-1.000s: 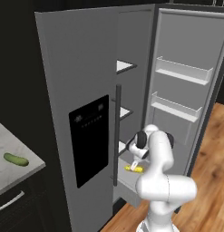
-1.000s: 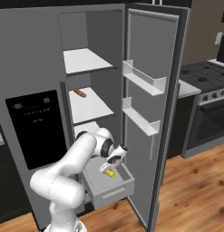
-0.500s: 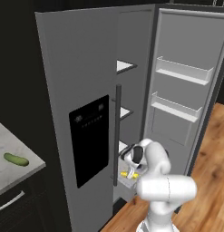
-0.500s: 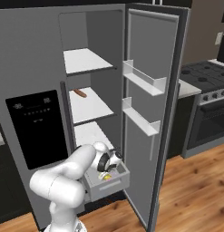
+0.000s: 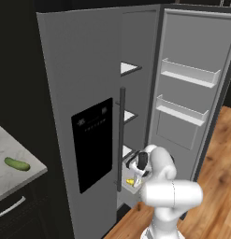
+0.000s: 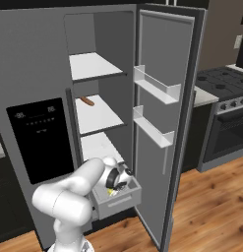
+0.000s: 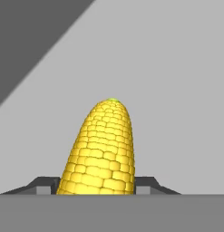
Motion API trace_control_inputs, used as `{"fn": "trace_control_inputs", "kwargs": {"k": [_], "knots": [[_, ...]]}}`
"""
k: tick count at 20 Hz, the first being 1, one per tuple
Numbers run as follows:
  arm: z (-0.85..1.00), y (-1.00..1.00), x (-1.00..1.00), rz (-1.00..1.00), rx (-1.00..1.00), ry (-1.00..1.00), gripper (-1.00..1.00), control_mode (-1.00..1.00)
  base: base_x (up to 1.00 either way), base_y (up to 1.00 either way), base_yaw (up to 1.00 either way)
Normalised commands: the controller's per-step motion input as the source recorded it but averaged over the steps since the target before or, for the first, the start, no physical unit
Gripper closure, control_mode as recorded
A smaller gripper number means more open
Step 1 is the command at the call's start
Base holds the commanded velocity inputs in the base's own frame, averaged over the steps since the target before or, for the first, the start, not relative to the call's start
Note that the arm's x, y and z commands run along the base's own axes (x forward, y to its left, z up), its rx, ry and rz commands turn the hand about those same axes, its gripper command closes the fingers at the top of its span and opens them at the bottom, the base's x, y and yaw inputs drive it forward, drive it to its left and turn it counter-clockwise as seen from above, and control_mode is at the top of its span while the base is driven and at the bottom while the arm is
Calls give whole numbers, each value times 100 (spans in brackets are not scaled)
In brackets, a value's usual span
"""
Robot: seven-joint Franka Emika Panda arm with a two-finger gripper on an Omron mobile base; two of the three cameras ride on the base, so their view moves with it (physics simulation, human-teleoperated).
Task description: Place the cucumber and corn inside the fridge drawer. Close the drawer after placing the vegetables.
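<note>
Arm: bent low, wrist dipped into open fridge drawer (image 6: 124, 201), lower centre | gripper (image 7: 96, 189): pinching corn (image 7: 100, 152) between both fingertips | cucumber (image 5: 17, 164): on counter (image 5: 9, 179), left edge.

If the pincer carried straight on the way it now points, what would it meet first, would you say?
Most likely the fridge drawer's pale inside. The pincer, shut on the corn, points into it, and the cob's tip would probably touch first; depth is unclear.

Brown sausage (image 6: 87, 101) on middle shelf (image 6: 101, 115), stove (image 6: 222, 93) — right
</note>
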Motion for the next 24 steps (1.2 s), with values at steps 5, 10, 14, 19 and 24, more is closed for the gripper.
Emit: {"fn": "trace_control_inputs", "kwargs": {"k": [5, 10, 14, 19, 24], "knots": [[-20, -53, -78, 3, 0, 0, -100, -100, 0, 0, 0], [6, -1, -8, 1, 0, -2, -100, -100, 0, 0, 0], [54, 0, 9, 0, 0, -2, -100, -100, 0, 0, 0], [78, 0, 12, 0, 0, -3, -100, -100, 0, 0, 0], [95, 27, -15, -2, 0, -11, -100, -100, 0, 0, 0]]}}
